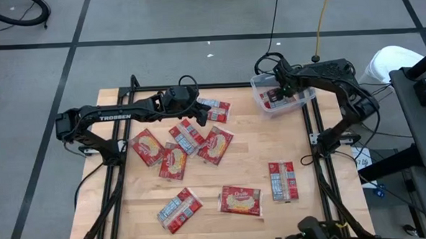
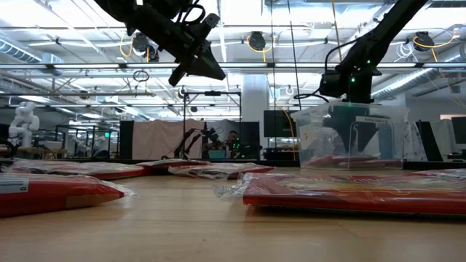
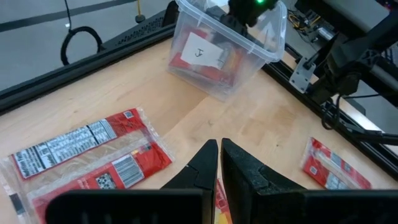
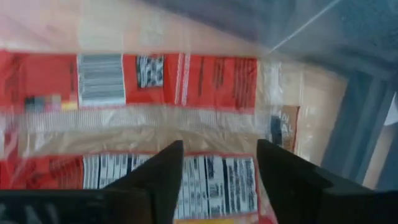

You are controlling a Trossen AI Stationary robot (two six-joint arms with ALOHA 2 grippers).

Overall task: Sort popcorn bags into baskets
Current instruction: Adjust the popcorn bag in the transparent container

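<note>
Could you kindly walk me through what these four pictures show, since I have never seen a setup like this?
It is a robot with two dark arms at a wooden table. One picture looks straight down, one looks level across the tabletop, and two come from cameras on the arms' wrists. Red popcorn bags lie scattered on the wood, such as one near the front. A clear plastic basket sits at the far right corner with bags already inside. The right gripper is over the basket, fingers apart just above a bag, holding nothing. The left gripper is shut and empty, raised above the bags in the middle of the table.
</note>
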